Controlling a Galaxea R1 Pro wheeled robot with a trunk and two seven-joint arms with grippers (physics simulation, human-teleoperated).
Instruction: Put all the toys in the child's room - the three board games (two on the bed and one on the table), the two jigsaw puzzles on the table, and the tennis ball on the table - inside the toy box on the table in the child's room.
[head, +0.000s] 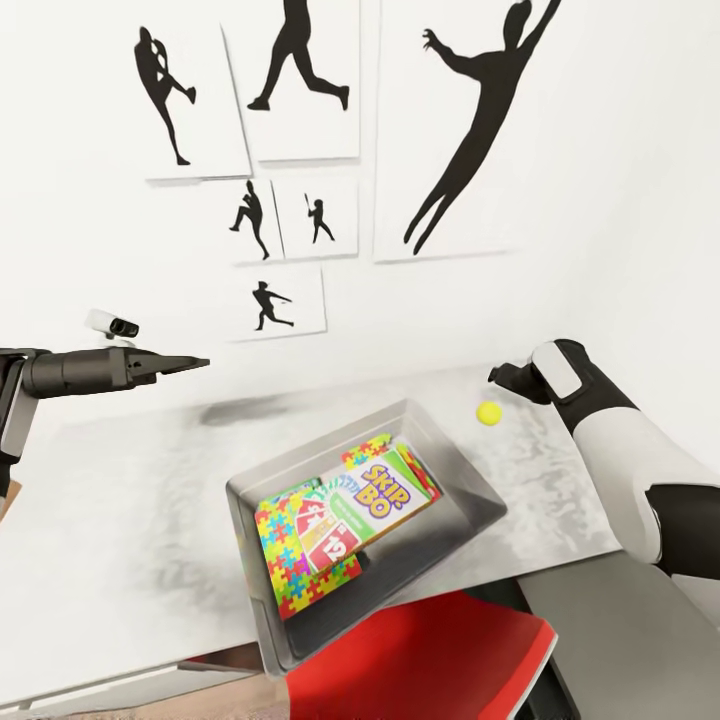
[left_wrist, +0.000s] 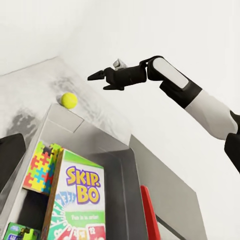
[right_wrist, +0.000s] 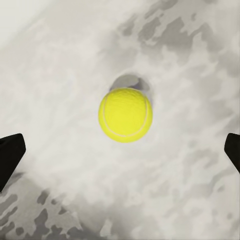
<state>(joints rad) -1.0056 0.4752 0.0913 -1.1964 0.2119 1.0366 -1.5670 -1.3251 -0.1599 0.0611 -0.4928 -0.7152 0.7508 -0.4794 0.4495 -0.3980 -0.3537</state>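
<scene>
Below our right gripper, jaws wide apart, lies the tennis ball on the table; we should descend centred, while left gripper is wide open too.

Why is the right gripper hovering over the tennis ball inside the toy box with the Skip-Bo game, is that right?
Not quite: the tennis ball lies on the table, outside the toy box, as the head view shows. The right gripper does hover over it, open, and the Skip-Bo game is in the box.
</scene>
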